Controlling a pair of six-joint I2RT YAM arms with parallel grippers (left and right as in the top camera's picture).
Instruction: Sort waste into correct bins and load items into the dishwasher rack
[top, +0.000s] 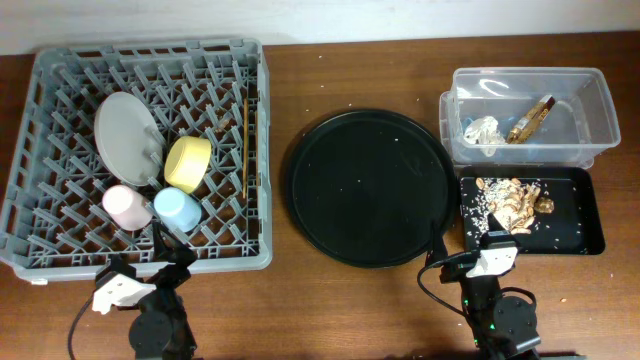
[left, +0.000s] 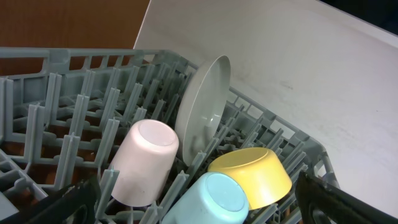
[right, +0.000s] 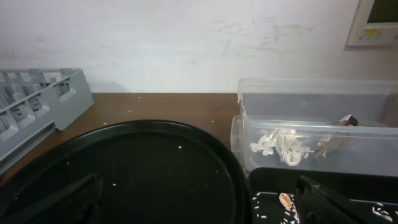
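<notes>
Since the plate (top: 125, 125), yellow bowl (top: 187, 163), pink cup (top: 124, 205), light-blue cup (top: 178, 208) and chopsticks (top: 245, 145) are all sitting in the dishwasher rack (top: 140, 47) on the left of the tabletop, the work is looking finished and only a tidy retreat is remaining. The tissue (top: 482, 130) and wrapper (top: 530, 118) are lying in the clear tub (top: 590, 100) at the far right, and the food scraps (top: 510, 200) are resting in the black tray (top: 580, 225) just near of it. The left tool (left: 196, 190) is hovering at the rack's near edge, fingers spread wide and gripping nothing, so it is best lifting straight away from the cups rather than sweeping sideways. The right tool (right: 199, 186) is likewise gaping empty by the right rim of the round tray (top: 365, 190), which is carrying only a few pale specks.
</notes>
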